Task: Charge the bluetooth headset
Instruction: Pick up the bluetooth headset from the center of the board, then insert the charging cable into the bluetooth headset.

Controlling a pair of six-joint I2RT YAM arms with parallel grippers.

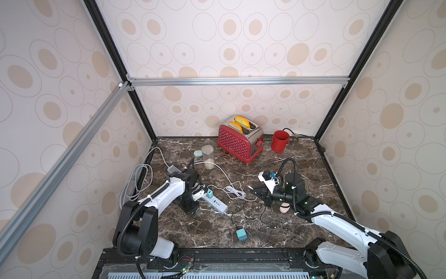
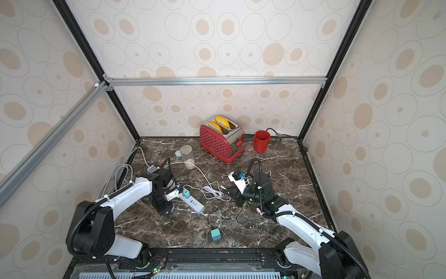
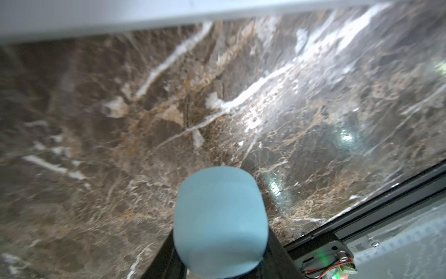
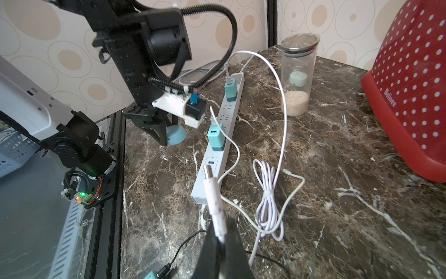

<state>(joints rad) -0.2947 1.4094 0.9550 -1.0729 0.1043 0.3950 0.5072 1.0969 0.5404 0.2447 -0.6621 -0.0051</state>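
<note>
headset case (image 3: 220, 224): light blue, gripped in my left gripper (image 4: 165, 139), low beside the power strip (image 4: 217, 149).
cable plug (image 4: 213, 190): white, pinched tight in my right gripper (image 4: 221, 244), pointing at the strip.
done: i judge both grasped.
left: plug the held end into the case.

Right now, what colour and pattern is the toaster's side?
Red with white dots; the toaster shows best in the right wrist view.

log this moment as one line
left pincer: shut on blue case | right pincer: shut on usb plug | stage: plug short of case, not inserted
</note>
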